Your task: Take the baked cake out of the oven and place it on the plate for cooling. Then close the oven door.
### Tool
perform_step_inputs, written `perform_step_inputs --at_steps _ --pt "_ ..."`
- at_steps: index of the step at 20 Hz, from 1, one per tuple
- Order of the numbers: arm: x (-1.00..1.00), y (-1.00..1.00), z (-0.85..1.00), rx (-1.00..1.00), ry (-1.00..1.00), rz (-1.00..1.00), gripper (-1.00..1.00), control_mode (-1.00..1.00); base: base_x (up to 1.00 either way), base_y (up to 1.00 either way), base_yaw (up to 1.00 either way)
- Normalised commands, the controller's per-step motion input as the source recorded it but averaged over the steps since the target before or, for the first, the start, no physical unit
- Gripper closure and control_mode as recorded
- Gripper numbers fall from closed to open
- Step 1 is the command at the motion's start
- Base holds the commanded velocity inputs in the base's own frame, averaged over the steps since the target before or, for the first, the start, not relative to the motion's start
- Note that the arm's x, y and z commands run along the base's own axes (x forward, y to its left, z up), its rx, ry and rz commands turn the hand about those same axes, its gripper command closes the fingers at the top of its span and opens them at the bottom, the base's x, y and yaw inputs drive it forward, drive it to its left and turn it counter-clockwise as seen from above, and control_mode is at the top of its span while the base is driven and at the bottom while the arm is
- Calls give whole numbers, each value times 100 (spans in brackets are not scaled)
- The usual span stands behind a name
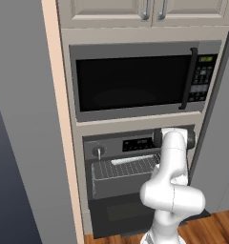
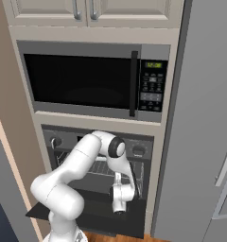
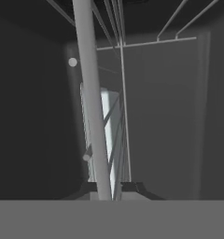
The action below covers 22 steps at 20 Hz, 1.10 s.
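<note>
Nearest you, the gripper is clenched on the front bar of the wire rack, its dark tips pinching it from both sides. The oven door lies folded down flat under the arm. Beyond, the oven stands open, a pale cake resting on the rack. Above sits the microwave.

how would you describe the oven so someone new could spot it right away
Start at the tall cabinet column beside the grey fridge wall. Under the black-windowed microwave sits the oven, grey steel with round knobs and a black display strip. Unlike the microwave, its door hangs open, baring a wire rack.
</note>
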Motion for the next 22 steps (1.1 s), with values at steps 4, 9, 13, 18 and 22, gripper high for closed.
perform_step_inputs --at_steps 4,9,13,18,22 --pt "-36 -10 0 0 0 -1 100 -100 0 0 0" --pt "-46 -13 0 0 4 -3 100 -100 0 0 0" --pt "-37 -10 0 0 10 -4 100 -100 0 0 0" --pt "-39 -14 0 0 20 -5 100 -100 0 0 0" --pt "-42 -1 0 -2 30 -5 100 -100 0 0 0"
